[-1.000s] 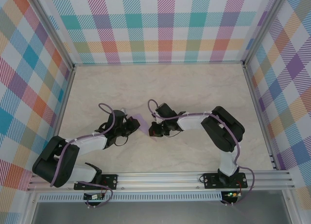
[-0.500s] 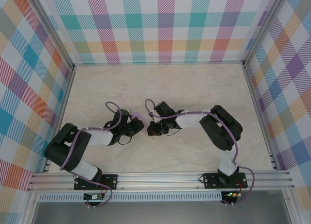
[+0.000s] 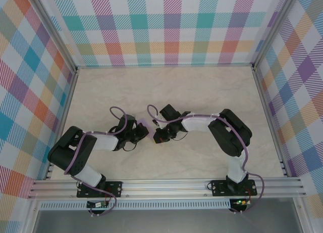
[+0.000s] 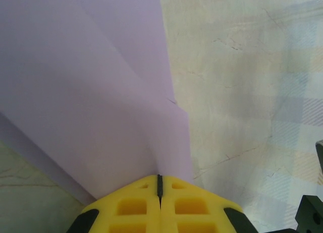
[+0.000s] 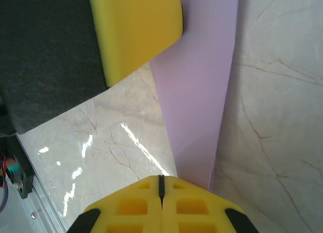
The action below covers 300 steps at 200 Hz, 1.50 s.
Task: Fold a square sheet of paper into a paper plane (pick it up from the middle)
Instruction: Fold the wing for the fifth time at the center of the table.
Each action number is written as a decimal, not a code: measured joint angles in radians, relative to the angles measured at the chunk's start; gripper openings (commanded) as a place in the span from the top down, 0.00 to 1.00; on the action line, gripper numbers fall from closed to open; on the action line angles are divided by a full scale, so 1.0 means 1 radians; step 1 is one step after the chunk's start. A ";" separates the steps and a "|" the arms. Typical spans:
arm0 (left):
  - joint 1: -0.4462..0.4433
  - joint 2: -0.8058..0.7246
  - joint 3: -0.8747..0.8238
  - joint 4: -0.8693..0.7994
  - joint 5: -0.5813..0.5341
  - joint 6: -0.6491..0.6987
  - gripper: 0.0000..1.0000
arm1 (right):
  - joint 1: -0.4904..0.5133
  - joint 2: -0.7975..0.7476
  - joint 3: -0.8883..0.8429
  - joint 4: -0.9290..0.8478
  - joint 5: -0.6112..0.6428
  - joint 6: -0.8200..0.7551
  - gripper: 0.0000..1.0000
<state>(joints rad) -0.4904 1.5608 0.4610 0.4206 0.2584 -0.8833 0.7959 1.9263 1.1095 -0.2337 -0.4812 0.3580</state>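
Centrally on a pale marbled tabletop [image 3: 212, 91], two black robot arms meet over a folded sheet of thin lavender-purple paper [image 3: 146, 124]. The left gripper [image 3: 143, 133] comes in from the left and the right gripper [image 3: 156, 137] from the right, their tips close together.

From the left wrist, yellow fingers [image 4: 131, 207] are pressed together, pinching the near edge of the creased paper [image 4: 91, 91]. From the right wrist, the right gripper [image 5: 161, 180] is likewise clamped on a narrow lavender strip [image 5: 202, 91] that runs away to the left arm's yellow finger [image 5: 136, 26].
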 measured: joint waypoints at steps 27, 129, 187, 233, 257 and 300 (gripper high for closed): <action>0.000 0.002 0.000 0.001 -0.006 -0.009 1.00 | -0.011 0.002 0.000 -0.026 -0.003 -0.029 1.00; -0.002 0.004 0.000 0.006 -0.009 -0.014 1.00 | -0.040 0.024 0.095 -0.043 -0.066 -0.030 1.00; -0.002 0.007 0.000 0.012 -0.010 -0.014 1.00 | -0.040 0.116 0.126 -0.061 -0.086 -0.034 1.00; -0.004 0.007 0.000 0.011 -0.016 -0.014 1.00 | -0.040 0.113 0.114 -0.063 -0.087 -0.064 1.00; -0.005 0.007 0.000 0.012 -0.016 -0.014 1.00 | -0.042 0.074 0.052 -0.045 -0.087 -0.088 1.00; -0.005 0.007 0.000 0.011 -0.016 -0.014 1.00 | -0.043 -0.002 -0.047 -0.052 -0.076 -0.113 1.00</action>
<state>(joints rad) -0.4953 1.5681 0.4614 0.4320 0.2428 -0.8978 0.7532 1.9247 1.0622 -0.2859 -0.5575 0.2455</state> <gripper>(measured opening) 0.040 0.042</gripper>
